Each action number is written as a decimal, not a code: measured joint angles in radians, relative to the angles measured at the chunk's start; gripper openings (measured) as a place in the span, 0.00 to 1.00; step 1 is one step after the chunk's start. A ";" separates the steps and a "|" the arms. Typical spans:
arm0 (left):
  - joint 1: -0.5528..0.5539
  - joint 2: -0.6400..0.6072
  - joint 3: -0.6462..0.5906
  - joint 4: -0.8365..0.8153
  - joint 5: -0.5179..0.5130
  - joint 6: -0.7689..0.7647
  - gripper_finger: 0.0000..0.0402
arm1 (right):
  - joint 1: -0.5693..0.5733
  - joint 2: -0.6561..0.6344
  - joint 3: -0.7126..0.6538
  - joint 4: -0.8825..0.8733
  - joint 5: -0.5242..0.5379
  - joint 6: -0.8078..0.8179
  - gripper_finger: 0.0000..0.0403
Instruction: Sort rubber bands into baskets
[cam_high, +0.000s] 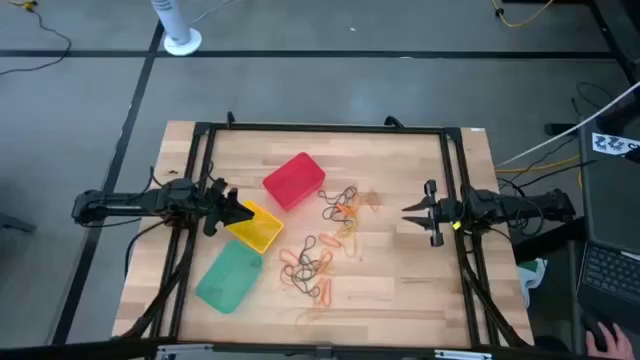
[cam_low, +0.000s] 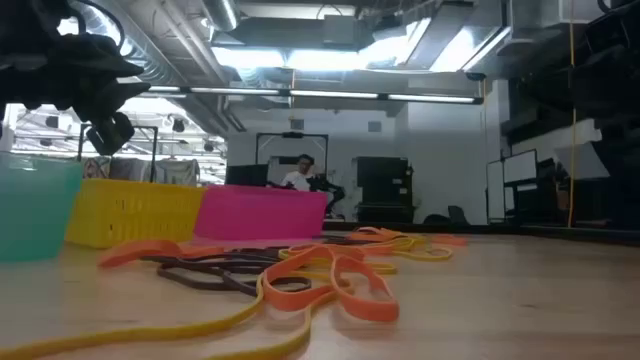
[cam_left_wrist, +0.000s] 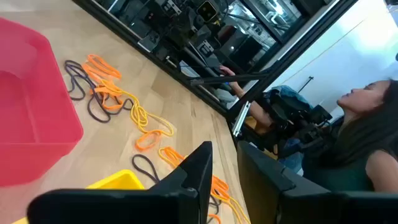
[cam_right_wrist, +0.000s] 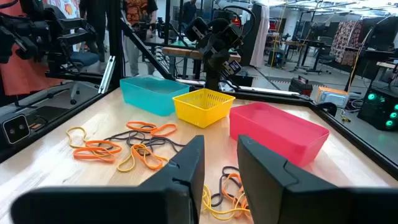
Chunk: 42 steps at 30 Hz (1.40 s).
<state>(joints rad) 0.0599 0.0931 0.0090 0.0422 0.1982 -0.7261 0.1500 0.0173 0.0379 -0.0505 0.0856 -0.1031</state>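
Three baskets stand on the wooden table's left half: red (cam_high: 293, 181), yellow (cam_high: 255, 228) and teal-green (cam_high: 230, 277). Orange, dark and yellowish rubber bands lie loose on the table in two clusters, one near the red basket (cam_high: 340, 210) and one nearer the front (cam_high: 308, 268). They also show in the right wrist view (cam_right_wrist: 124, 146). My left gripper (cam_high: 240, 212) hovers above the yellow basket's far-left side, fingers a little apart and empty (cam_left_wrist: 225, 149). My right gripper (cam_high: 405, 214) hovers right of the bands, pointing toward them, fingers a little apart and empty (cam_right_wrist: 221, 140).
A dark metal frame (cam_high: 320, 128) runs around the table top. A person (cam_left_wrist: 367, 137) sits beyond the table's right edge, next to a laptop (cam_high: 610, 270). Bare wood lies between the bands and my right gripper (cam_high: 385, 260).
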 joint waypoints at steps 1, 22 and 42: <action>0.000 0.000 0.000 0.000 0.000 0.000 0.18 | 0.000 0.000 0.000 0.000 0.000 0.000 0.24; 0.000 0.000 0.000 0.000 0.000 0.000 0.18 | 0.000 0.000 0.000 0.000 0.000 0.000 0.24; 0.000 0.000 0.000 0.000 0.000 0.000 0.18 | 0.000 0.000 -0.008 0.058 -0.003 0.016 0.24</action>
<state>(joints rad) 0.0597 0.0932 0.0090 0.0422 0.1982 -0.7258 0.1501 0.0170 0.0302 0.0077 0.0828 -0.0872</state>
